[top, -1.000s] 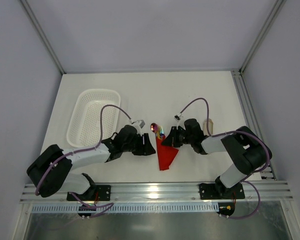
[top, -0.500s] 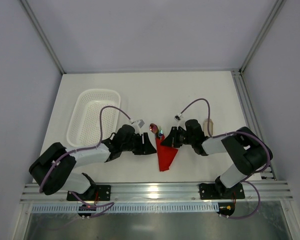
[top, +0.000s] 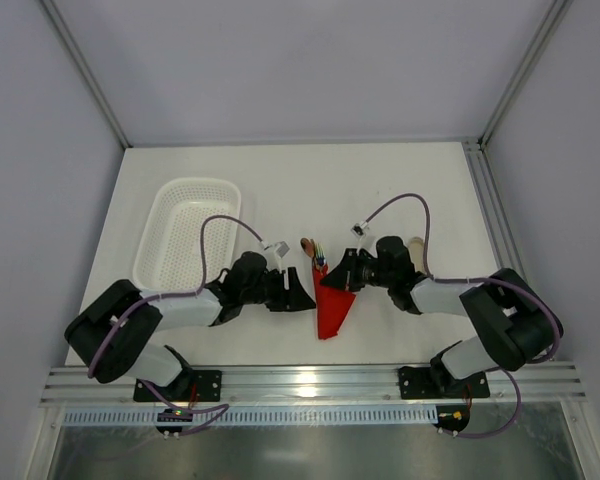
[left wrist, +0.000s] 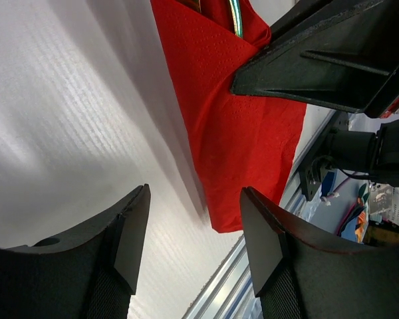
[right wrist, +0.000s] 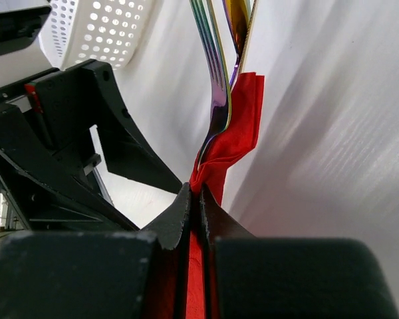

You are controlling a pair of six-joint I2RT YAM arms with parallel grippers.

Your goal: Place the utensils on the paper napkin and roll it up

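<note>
My right gripper (right wrist: 196,194) is clamped tight on napkin (top: 331,310) edge, frame centre; left gripper (left wrist: 194,212) half-open, empty. Risk: thin paper tears, or utensils (right wrist: 216,73) slip out w/ pull.

Matt paper napkin (left wrist: 239,133); glossy iridescent metal utensils (right wrist: 216,80)

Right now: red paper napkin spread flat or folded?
Folded: red paper napkin forms a narrow wedge over the iridescent metal utensils, pinched by the right gripper.

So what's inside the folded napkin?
The fork and spoon heads poke out of the napkin; their handles run inside the fold, hidden by red paper. The right gripper pinches the fold.
</note>
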